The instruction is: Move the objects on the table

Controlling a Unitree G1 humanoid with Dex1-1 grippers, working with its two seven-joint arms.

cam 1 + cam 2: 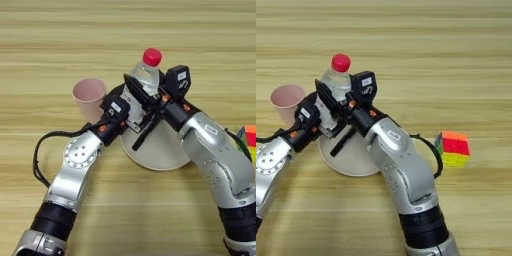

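A clear water bottle (144,80) with a red cap (152,56) is held tilted in the air above a white plate (162,155) on the wooden table (55,40). Both arms meet at it. My left gripper (120,107) presses against the bottle's lower part from the left, and its front is hidden. From the right, my right gripper (137,112) is about half shut on the bottle. One black finger (136,87) lies across the bottle's body. A pale pink cup (89,95) stands upright just left of the left gripper.
A coloured puzzle cube (453,148) sits on the table to the right of my right forearm. A black cable (42,150) loops out from the left arm. Bare wood stretches across the far side and the near edge.
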